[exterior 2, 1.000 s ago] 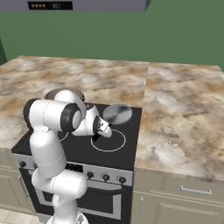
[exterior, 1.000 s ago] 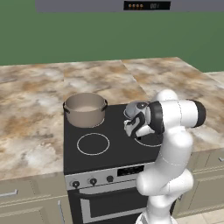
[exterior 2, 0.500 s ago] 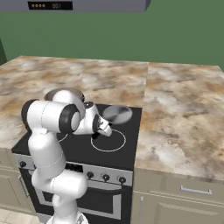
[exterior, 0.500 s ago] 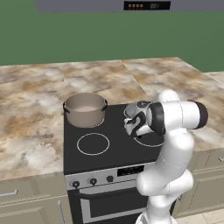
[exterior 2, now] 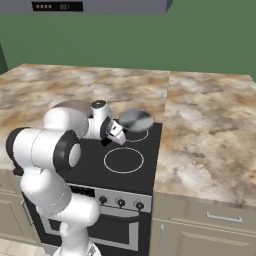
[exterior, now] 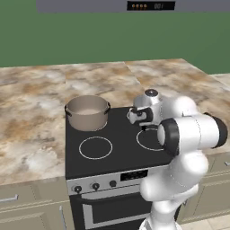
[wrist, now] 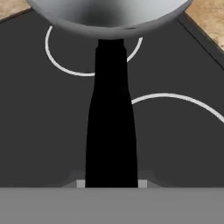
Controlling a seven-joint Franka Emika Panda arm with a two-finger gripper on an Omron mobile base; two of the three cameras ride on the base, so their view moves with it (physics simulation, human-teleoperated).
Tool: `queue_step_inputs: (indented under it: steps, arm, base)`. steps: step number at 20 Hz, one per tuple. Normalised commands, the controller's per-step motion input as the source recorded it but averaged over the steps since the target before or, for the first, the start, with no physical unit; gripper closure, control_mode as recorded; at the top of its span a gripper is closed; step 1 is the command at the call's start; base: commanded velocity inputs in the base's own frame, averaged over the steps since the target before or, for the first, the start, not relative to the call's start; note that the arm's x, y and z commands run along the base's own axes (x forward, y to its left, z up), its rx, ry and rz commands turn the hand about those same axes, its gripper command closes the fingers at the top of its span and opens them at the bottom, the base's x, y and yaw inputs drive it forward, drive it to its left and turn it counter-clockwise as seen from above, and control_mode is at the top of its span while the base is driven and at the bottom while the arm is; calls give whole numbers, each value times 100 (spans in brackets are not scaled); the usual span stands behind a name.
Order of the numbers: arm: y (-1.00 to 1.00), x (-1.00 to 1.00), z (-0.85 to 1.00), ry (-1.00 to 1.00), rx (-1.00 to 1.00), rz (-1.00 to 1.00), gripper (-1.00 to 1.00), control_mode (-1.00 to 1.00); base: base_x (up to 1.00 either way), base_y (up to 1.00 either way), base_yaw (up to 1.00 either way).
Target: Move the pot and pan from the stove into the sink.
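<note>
Since the earlier pictures the pan (exterior 2: 136, 120) has come up off the stove (exterior: 112, 148): it now sits higher in the right base view, seemingly clear of the rear ring it rested on, and the arm has drawn up with it. Gripper (wrist: 111, 181) is clamped on the pan's handle (wrist: 111, 118); in the hand view the black handle runs straight up between the fingertips (wrist: 80, 183) to the silver bowl at the top edge. Pot (exterior: 87, 112) stands untouched on the rear left burner. Judgement: the step in hand is lifting and carrying the pan to the sink. The grip sits far out on a long handle, so the bowl will tend to droop or twist; the lift should be slow and level, the wrist steady, and the pan raised clear of the counter (exterior 2: 210, 130) edge before any sideways travel. Contact of the pads with the handle is masked at the bottom of the hand view, so grip depth cannot be judged. Pan is screened by the arm in the left base view, its clearance above the glass is hard to make out, and the sink's bearing cannot be told
</note>
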Motion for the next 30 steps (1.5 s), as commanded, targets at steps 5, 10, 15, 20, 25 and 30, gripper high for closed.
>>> queue_step_inputs:
  steps: [5,10,15,20,25,30]
  arm:
    - [0,-38,94,0,5,2,100,-100]
    - [0,-64,85,0,0,9,100,-100]
    - [8,-78,74,0,0,13,100,-100]
    - [18,-82,61,0,0,15,100,-100]
    - [20,-81,54,0,-1,15,100,-100]
    - [13,-76,40,-4,-2,16,100,-100]
  base:
    - [0,0,0]
    - [0,0,0]
    - [0,0,0]
    - [0,0,0]
    - [0,0,0]
    - [0,0,0]
